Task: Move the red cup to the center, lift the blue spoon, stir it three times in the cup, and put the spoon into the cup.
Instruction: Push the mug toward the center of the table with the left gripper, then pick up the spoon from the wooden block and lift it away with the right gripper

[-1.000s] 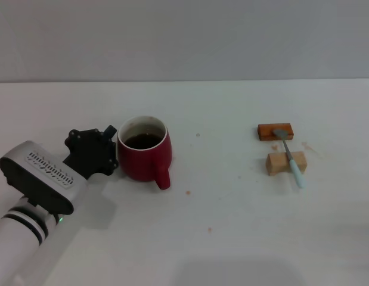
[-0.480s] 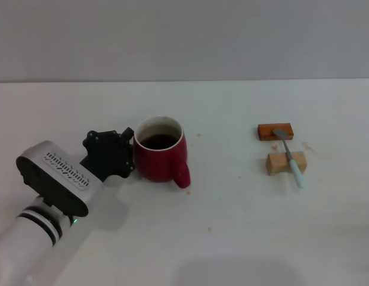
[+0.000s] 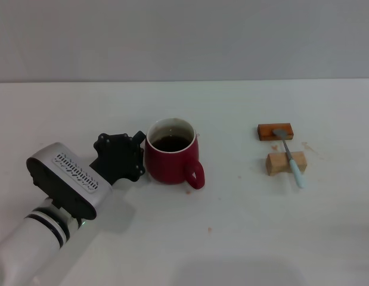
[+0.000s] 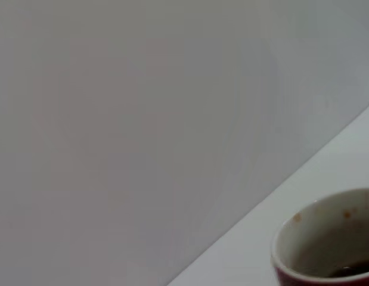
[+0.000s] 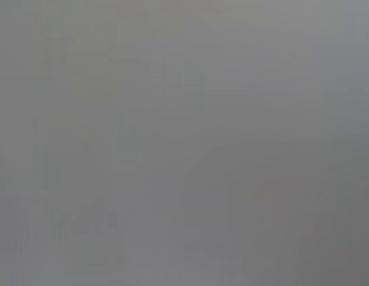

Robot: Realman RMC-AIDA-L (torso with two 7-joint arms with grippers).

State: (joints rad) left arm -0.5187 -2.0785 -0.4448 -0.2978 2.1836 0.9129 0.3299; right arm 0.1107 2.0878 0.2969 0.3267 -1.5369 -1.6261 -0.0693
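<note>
Left of frame centre, the left gripper [image 3: 135, 156] presses against the red cup [image 3: 172, 159], its grip seemingly unreadable from here, while the blue spoon [image 3: 291, 159] lies across two blocks at right.

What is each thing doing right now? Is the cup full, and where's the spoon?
red cup: upright on the table, dark liquid inside, handle toward the robot's right.
blue spoon: lying across two blocks, untouched.
left claw: against the cup's side.
right claw: out of sight.
</note>
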